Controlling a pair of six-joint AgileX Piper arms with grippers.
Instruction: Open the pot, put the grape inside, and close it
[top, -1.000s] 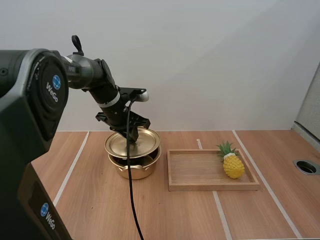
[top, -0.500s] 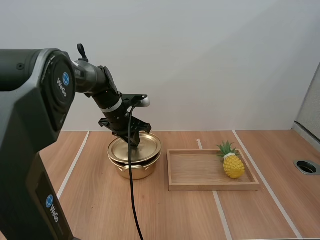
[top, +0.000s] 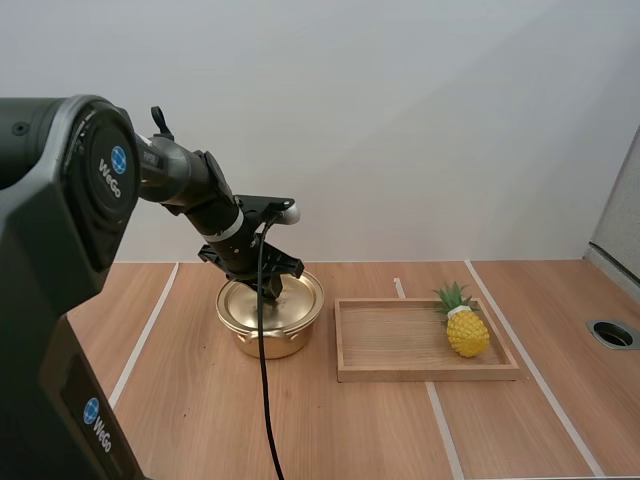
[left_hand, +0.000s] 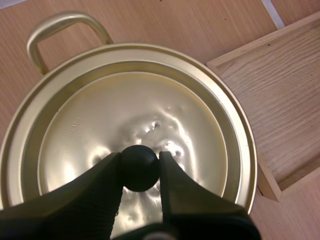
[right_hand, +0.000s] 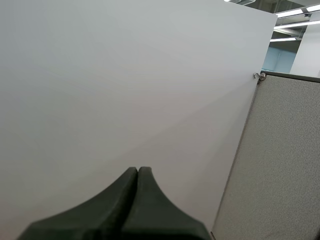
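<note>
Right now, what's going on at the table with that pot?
The left arm's jaws are pinched on the black round knob of the gold metal lid, which lies level on the gold metal pot. Beside the pot, the shallow wooden tray holds a yellow toy pineapple at its right end. The right arm's jaws lie together, shut on nothing.

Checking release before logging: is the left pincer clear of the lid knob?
No, the left pincer grips the black knob of the lid from both sides.
</note>
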